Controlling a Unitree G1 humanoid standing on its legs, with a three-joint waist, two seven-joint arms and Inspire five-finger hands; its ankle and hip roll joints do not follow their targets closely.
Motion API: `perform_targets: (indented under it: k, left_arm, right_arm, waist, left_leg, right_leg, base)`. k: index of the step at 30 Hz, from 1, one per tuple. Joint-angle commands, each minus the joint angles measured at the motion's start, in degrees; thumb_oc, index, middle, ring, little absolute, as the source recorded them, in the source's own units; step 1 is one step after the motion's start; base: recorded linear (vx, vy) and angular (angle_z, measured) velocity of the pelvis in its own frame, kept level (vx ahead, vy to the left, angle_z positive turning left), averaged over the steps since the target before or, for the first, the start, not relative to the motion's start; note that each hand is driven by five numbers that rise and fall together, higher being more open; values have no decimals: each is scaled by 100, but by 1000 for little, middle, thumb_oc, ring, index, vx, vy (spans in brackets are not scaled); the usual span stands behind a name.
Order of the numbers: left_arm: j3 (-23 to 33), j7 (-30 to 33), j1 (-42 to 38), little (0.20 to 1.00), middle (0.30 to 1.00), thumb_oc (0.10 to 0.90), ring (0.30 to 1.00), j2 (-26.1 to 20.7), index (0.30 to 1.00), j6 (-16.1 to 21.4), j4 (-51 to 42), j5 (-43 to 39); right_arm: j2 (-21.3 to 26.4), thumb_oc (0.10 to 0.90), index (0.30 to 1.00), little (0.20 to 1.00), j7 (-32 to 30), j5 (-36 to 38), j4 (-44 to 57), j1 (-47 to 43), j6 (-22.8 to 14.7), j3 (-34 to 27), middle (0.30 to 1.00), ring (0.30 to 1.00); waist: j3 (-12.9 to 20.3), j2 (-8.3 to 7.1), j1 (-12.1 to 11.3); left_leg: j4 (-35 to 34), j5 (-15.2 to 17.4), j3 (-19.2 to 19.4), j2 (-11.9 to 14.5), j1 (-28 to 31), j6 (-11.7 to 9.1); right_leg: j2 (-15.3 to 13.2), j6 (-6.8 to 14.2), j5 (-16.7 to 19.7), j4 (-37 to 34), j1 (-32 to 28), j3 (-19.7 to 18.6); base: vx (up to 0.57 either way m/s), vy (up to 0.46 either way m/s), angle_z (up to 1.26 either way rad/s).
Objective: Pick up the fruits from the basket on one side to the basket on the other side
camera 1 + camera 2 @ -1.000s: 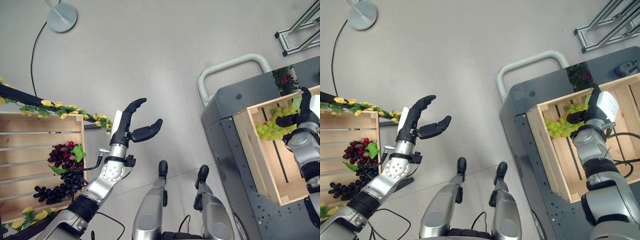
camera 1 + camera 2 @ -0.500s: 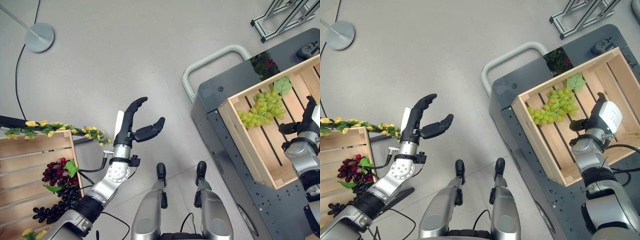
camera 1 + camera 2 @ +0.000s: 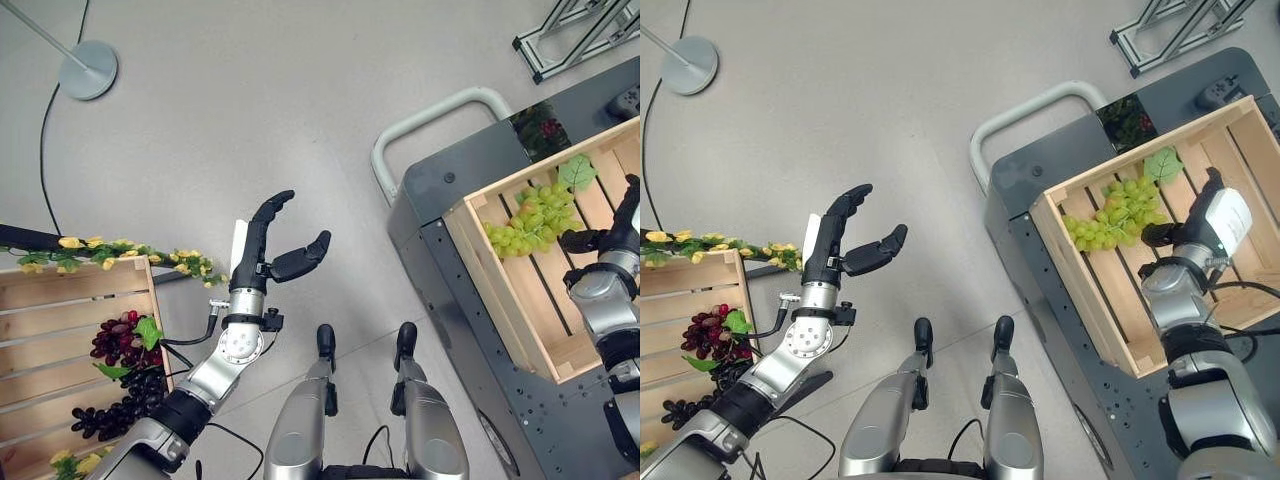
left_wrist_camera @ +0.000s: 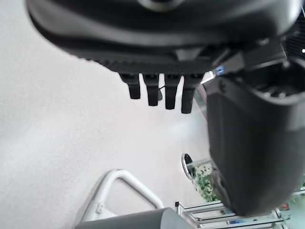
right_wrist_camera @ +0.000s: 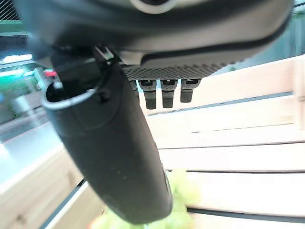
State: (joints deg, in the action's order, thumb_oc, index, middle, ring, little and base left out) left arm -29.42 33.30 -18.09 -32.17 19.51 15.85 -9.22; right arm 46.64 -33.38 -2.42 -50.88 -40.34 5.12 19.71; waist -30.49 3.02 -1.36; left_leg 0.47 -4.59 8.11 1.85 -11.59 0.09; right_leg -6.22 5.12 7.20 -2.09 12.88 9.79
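The right robot hand [image 3: 1200,222] hangs inside the wooden crate [image 3: 1072,262] on the dark cart [image 3: 1040,180], fingers straight and thumb spread, holding nothing. Just beside its thumb lies the bunch of green grapes [image 3: 1110,220] on the crate's slats, with a green leaf [image 3: 1160,163] at its far end. The left robot hand [image 3: 268,245] is raised over the grey floor [image 3: 250,110], fingers extended, thumb apart, empty. Beside that arm, at the left, stands a second wooden crate [image 3: 50,320] with dark purple grapes [image 3: 125,365] and red grapes [image 3: 115,337] in it; a garland of yellow flowers [image 3: 130,250] runs along its far edge. A round lamp base [image 3: 88,68] sits farther off.
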Motion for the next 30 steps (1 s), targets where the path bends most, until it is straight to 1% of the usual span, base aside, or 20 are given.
perform_targets:
  k: [1, 2, 3, 5, 8, 12, 13, 15, 19, 22, 24, 25, 26, 28, 30]
  left_arm:
    - [-2, 221, -244, 900, 900, 800, 900, -52, 900, 487, -445, 212]
    - [-8, 215, -257, 900, 900, 800, 900, -71, 900, 509, -435, 196]
    - [-46, 217, -288, 900, 900, 800, 900, -100, 900, 546, -432, 163]
    - [-89, 221, -314, 900, 900, 800, 900, -111, 900, 594, -410, 168]
    - [-116, 205, -332, 900, 900, 800, 900, -103, 900, 619, -377, 186]
    - [-156, 189, -422, 900, 900, 800, 900, -100, 900, 613, -346, 178]
    - [-180, 192, -470, 900, 900, 800, 900, -91, 900, 620, -314, 172]
    - [-203, 186, -537, 900, 900, 800, 900, -93, 900, 628, -280, 159]
    - [-274, 191, -629, 900, 900, 800, 900, -97, 900, 658, -208, 138]
    - [-291, 168, -662, 900, 900, 800, 900, -121, 900, 694, -149, 101]
    - [-298, 162, -666, 900, 900, 800, 900, -144, 900, 717, -127, 83]
    - [-314, 152, -683, 900, 900, 800, 900, -182, 900, 738, -99, 56]
    - [-313, 151, -686, 900, 900, 800, 900, -186, 900, 739, -94, 53]
    - [-319, 138, -687, 900, 900, 800, 900, -222, 900, 771, -54, 44]
    - [-323, 113, -713, 900, 900, 800, 900, -249, 900, 772, -35, 22]
  right_arm:
    - [952, 800, 900, 900, 152, -737, -89, -791, -169, 553, 900, 900]
    - [971, 800, 900, 900, 288, -837, -139, -858, -107, 662, 900, 900]
    - [967, 800, 900, 900, 487, -898, -283, -956, -41, 896, 900, 900]
    - [917, 800, 900, 900, 676, -873, -466, -999, -29, 1047, 900, 900]
    - [806, 800, 900, 900, 817, -848, -583, -949, 22, 1119, 900, 900]
    - [629, 800, 900, 900, 959, -948, -866, -848, -119, 1134, 900, 900]
    - [583, 800, 900, 900, 978, -1220, -980, -881, -214, 1198, 900, 900]
    - [560, 800, 900, 900, 929, -1482, -1019, -937, -290, 1320, 900, 900]
    - [576, 800, 900, 900, 809, -2141, -1030, -1095, -360, 1654, 900, 900]
    - [648, 800, 900, 900, 1006, -2730, -954, -1210, -318, 1976, 900, 900]
    - [694, 800, 900, 900, 1117, -2923, -946, -1259, -323, 2134, 900, 900]
    - [746, 800, 900, 900, 1202, -3179, -932, -1301, -322, 2344, 900, 900]
    - [755, 800, 900, 900, 1222, -3273, -932, -1315, -329, 2379, 900, 900]
    - [823, 800, 900, 900, 1340, -3639, -858, -1404, -285, 2672, 900, 900]
    - [857, 800, 900, 900, 1349, -3762, -832, -1475, -287, 2810, 900, 900]
  waist:
    - [90, 15, -71]
    - [84, 18, -74]
    - [76, 23, -100]
    - [70, 22, -118]
    - [70, 20, -131]
    - [69, 32, -147]
    - [69, 40, -152]
    - [69, 47, -155]
    - [69, 63, -166]
    - [69, 55, -177]
    - [69, 47, -182]
    - [69, 30, -203]
    - [69, 28, -204]
    - [69, 2, -230]
    - [69, -12, -244]
  left_leg:
    - [824, 423, -99, -305, -400, -6]
    - [821, 414, -105, -311, -417, -6]
    - [789, 387, -116, -316, -434, -9]
    - [753, 370, -118, -314, -442, -14]
    - [701, 349, -124, -317, -437, -10]
    - [709, 328, -122, -316, -481, -6]
    - [731, 322, -126, -320, -508, -1]
    - [752, 317, -122, -324, -541, 3]
    - [731, 298, -111, -332, -564, 3]
    - [721, 275, -105, -340, -592, 4]
    - [715, 270, -100, -335, -592, 2]
    - [705, 261, -97, -331, -599, 6]
    - [703, 259, -98, -331, -601, 8]
    - [718, 241, -99, -311, -631, 0]
    - [719, 235, -101, -305, -636, 3]
  right_leg:
    - [-75, -133, -251, 911, 315, 111]
    - [-74, -133, -249, 912, 333, 115]
    - [-70, -129, -240, 901, 356, 127]
    - [-74, -125, -233, 878, 363, 150]
    - [-67, -120, -220, 869, 385, 155]
    - [-83, -116, -205, 891, 436, 174]
    - [-90, -114, -199, 912, 466, 182]
    - [-103, -105, -189, 924, 497, 193]
    - [-117, -80, -166, 916, 537, 203]
    - [-116, -62, -149, 918, 574, 205]
    - [-119, -52, -143, 913, 579, 204]
    - [-124, -42, -135, 903, 583, 210]
    - [-125, -40, -134, 900, 583, 212]
    - [-133, -24, -116, 904, 602, 225]
    - [-131, -16, -107, 910, 614, 232]
  base:
    - [-2, -32, 3]
    - [0, 0, 0]
    - [0, 0, 0]
    - [-2, -18, 1]
    - [0, 0, 0]
    - [0, 0, 0]
    - [0, 0, 0]
    - [0, 0, 0]
    - [0, 0, 0]
    - [0, 0, 0]
    - [0, 0, 0]
    - [0, 0, 0]
    - [-19, -36, 3]
    - [-17, -38, 3]
    - [-15, -38, 2]
